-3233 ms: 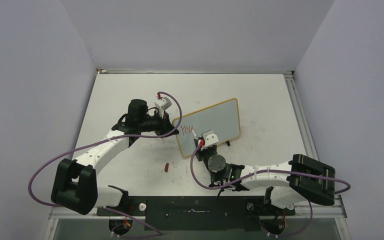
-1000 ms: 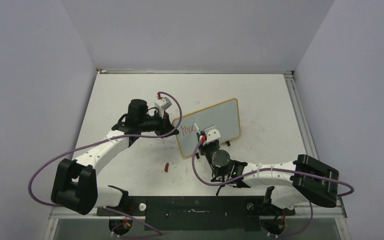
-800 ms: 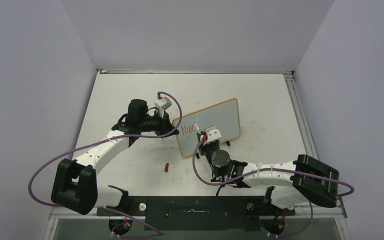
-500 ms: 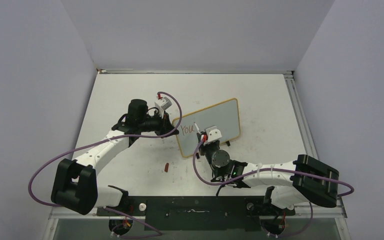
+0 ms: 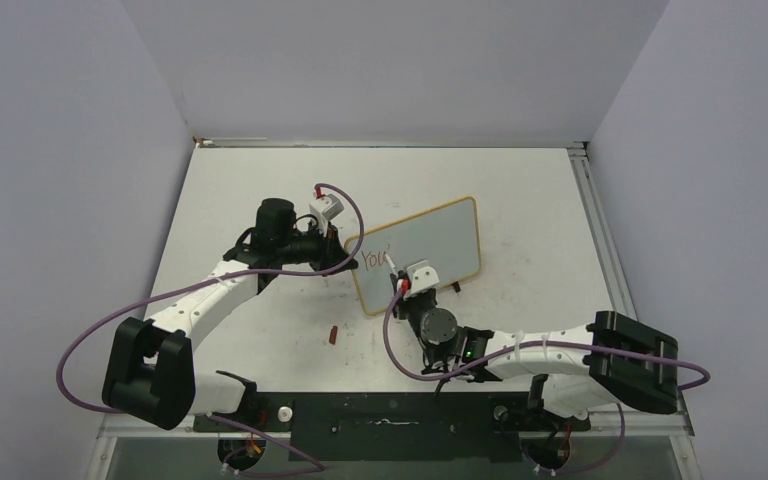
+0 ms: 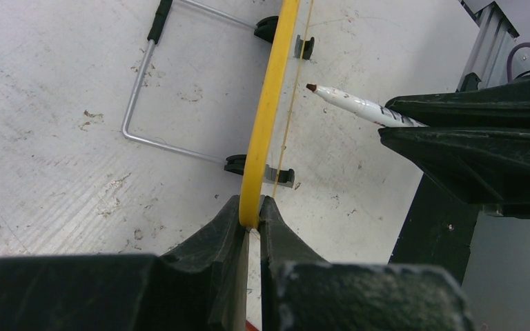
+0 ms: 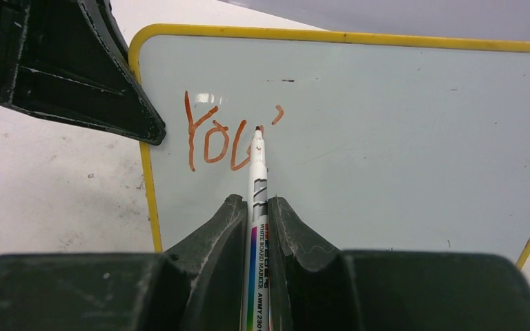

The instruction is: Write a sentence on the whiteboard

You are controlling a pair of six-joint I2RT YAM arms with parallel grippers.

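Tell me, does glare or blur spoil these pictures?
Right wrist view: a small glare patch on the whiteboard just above the legible sentence. Left wrist view: the left pincer looms dark and soft at the bottom. Top view: even light, writing tiny.

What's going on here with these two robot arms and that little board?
The left gripper is clamped on the yellow edge of the whiteboard, holding it propped up on the table. The right gripper holds a marker pointed at the board's face, and the tip looks slightly lifted off it. The sentence has barely begun: in red, "You" and an apostrophe. A small red piece, possibly the cap, lies on the table.
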